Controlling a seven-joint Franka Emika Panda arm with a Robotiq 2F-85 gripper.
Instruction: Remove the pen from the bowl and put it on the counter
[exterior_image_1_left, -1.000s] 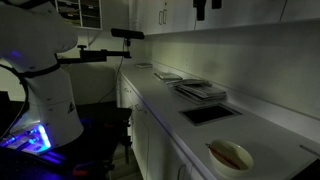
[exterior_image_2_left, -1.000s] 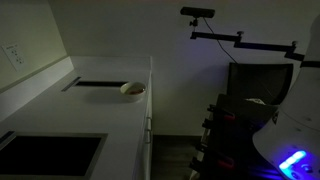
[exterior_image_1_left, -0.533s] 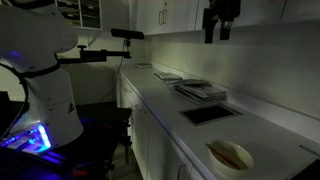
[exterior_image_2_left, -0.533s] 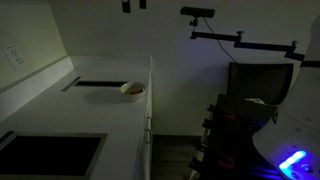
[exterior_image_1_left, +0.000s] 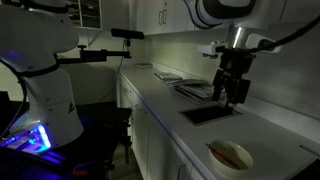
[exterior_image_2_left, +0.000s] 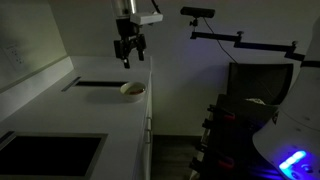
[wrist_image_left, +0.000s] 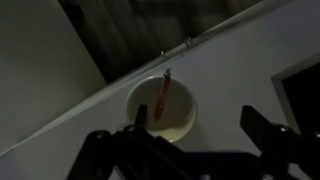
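The cream-white bowl (exterior_image_1_left: 216, 150) sits near the counter's front edge, and shows in another exterior view (exterior_image_2_left: 133, 91) and the wrist view (wrist_image_left: 182, 112). The thin red pen (wrist_image_left: 161, 97) lies inside it, leaning on the rim; it is a faint reddish line in an exterior view (exterior_image_1_left: 234, 157). My gripper (exterior_image_1_left: 232, 96) hangs open and empty in the air above the counter (exterior_image_1_left: 160, 96), over the area of the bowl. It also shows in an exterior view (exterior_image_2_left: 128, 58) and the wrist view (wrist_image_left: 190, 132), where the bowl lies by the left finger.
A dark rectangular inset (exterior_image_1_left: 210, 113) lies in the worktop beside the bowl. A flat stack of light papers (exterior_image_1_left: 200, 89) lies farther along. A second dark inset (exterior_image_2_left: 50, 155) is near the camera. The counter's edge (wrist_image_left: 160, 58) drops to the dark floor.
The gripper has come down from the top of the views to hang low over the counter near the bowl. The bowl and pen have not moved.
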